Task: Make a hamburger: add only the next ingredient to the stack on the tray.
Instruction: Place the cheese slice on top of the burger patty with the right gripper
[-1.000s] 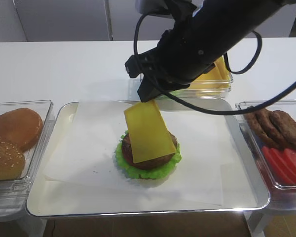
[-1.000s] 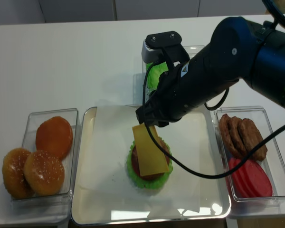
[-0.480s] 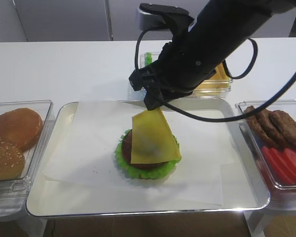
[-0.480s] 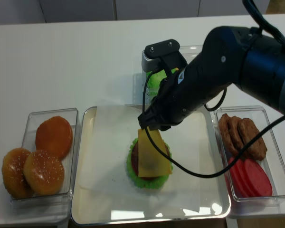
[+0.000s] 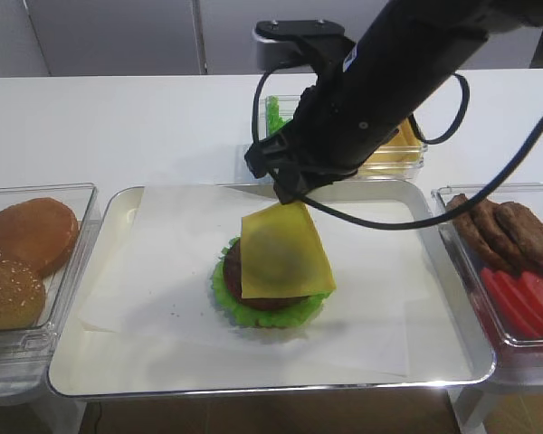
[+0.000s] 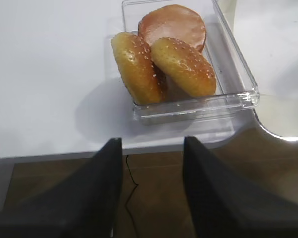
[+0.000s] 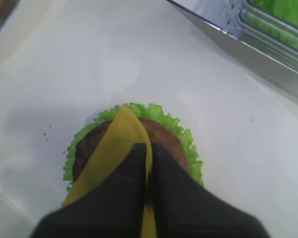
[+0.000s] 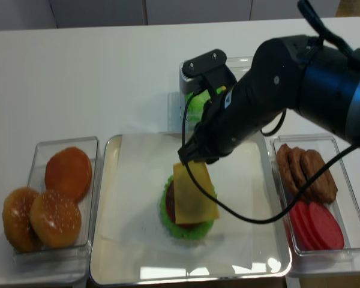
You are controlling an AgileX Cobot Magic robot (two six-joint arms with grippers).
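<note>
The right gripper (image 7: pixel 148 148) has its fingers (image 7: pixel 134 163) pinched together on the far edge of the cheese slice (image 5: pixel 283 252), which slopes down from that held edge and drapes across the stack (image 5: pixel 270 282): most of the slice rests on the brown patty, with its near corners reaching out to the frilly lettuce rim. From the right wrist camera the slice is seen from above, clamped between the two dark fingers, with lettuce showing around both sides. The stack sits near the middle of the tray (image 5: pixel 100 380), on the white paper (image 5: pixel 154 271), with bare paper all around it and a wide margin to every tray edge. Just beyond the tray's far edge stand the tub of lettuce (image 8: pixel 195 102) and the tub of stacked cheese slices (image 5: pixel 391 143); a tub of patties and tomato slices (image 5: pixel 511 262) lies against the right edge and a tub of buns (image 6: pixel 174 54) by the left. The left gripper (image 6: pixel 151 193) hangs past the near edge of the white desk (image 5: pixel 118 127), beside the bun tub, its fingers partly open and holding nothing.
</note>
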